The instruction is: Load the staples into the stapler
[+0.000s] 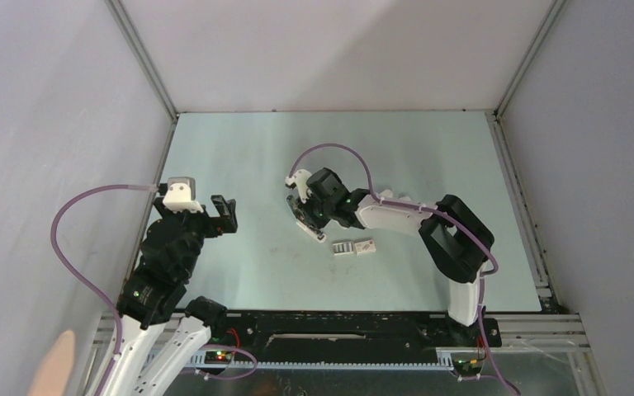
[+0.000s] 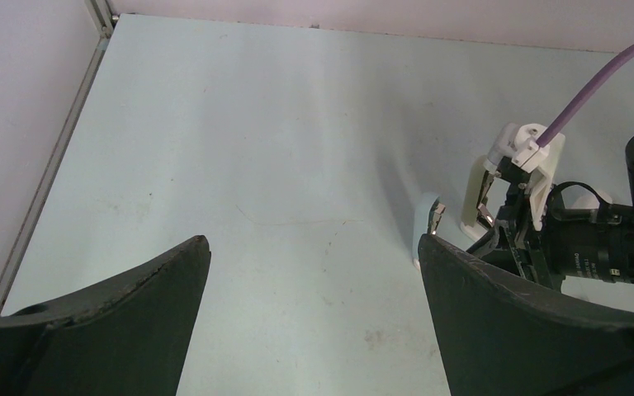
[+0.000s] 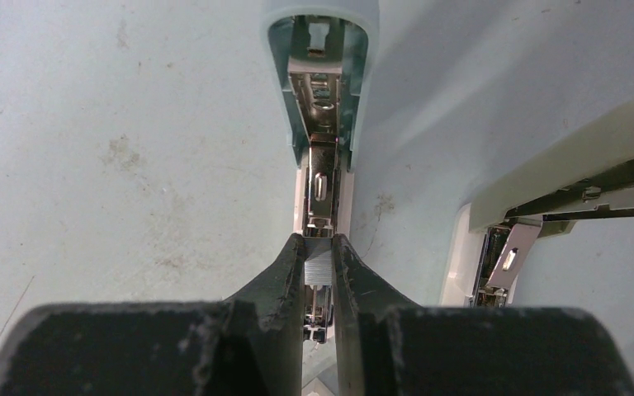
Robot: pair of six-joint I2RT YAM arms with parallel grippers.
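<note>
The right fingers [image 3: 285,276] clench the staples [image 3: 319,269], whose long axis follows the channel of the open stapler [image 3: 322,99], pointing away from the wrist, while the left fingers [image 2: 153,285] stand released.

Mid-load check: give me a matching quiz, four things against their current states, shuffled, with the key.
1. left gripper
2. right gripper
3. light blue stapler
4. white box

a. hinged open, channel exposed
b. lying clear of both grippers
c. open, empty
d. shut on the staples

Pairs: 1-c, 2-d, 3-a, 4-b
</note>
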